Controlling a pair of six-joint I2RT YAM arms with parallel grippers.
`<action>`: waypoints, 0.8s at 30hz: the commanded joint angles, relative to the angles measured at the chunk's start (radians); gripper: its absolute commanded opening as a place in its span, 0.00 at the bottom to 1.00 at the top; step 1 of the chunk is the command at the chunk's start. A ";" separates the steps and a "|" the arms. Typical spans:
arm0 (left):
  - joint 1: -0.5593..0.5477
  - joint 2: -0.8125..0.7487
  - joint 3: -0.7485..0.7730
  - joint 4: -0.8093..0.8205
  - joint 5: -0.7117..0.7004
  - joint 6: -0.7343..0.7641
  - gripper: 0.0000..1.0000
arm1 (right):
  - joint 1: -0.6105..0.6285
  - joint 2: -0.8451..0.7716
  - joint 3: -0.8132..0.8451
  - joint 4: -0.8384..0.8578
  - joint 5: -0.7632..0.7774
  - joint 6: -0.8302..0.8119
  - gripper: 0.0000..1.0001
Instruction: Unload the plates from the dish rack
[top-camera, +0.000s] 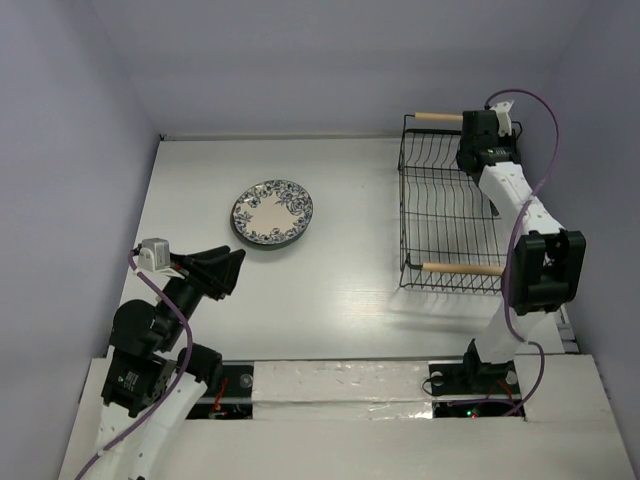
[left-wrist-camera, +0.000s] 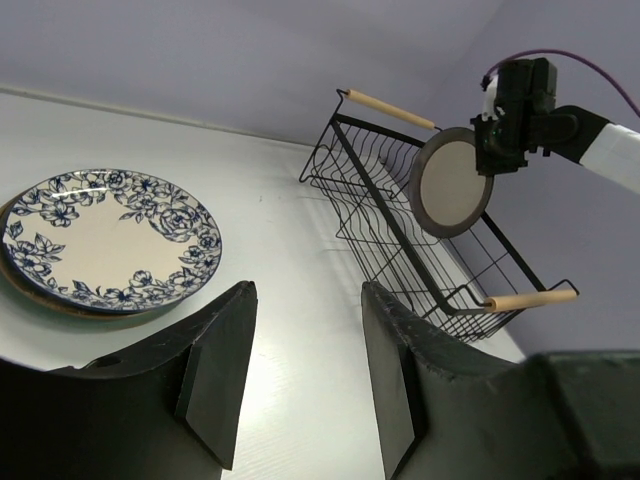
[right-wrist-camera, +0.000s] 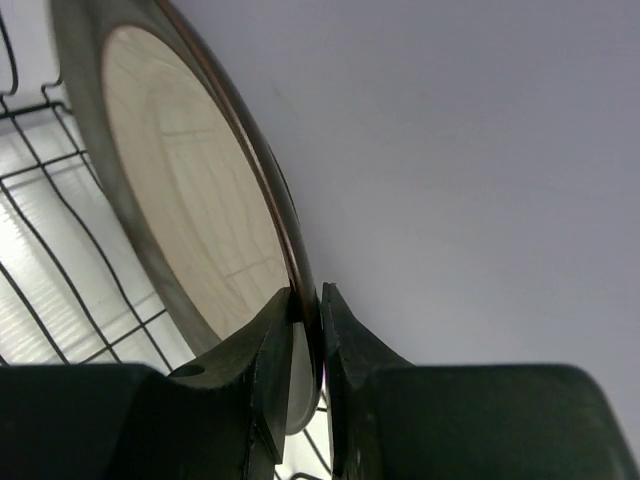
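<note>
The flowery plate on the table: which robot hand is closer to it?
Left. The left gripper hovers close by the flowery plate, at its near edge, open. The right gripper is far off above the dish rack, pinching a dark-rimmed plate.

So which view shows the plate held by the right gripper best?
Left wrist: the whole plate shows face-on, held by its rim over the rack. Right wrist shows only part of it, close up, pinched in the right gripper. From the top, I cannot make it out.
</note>
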 joint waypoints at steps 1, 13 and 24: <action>-0.008 0.005 -0.007 0.045 0.012 -0.002 0.43 | 0.007 -0.117 0.035 0.111 0.150 -0.043 0.00; -0.008 0.001 -0.007 0.042 0.009 -0.002 0.44 | 0.067 -0.292 0.141 0.034 0.003 0.202 0.00; -0.008 0.015 -0.005 0.039 0.003 -0.003 0.44 | 0.125 -0.398 0.241 -0.032 -0.342 0.429 0.00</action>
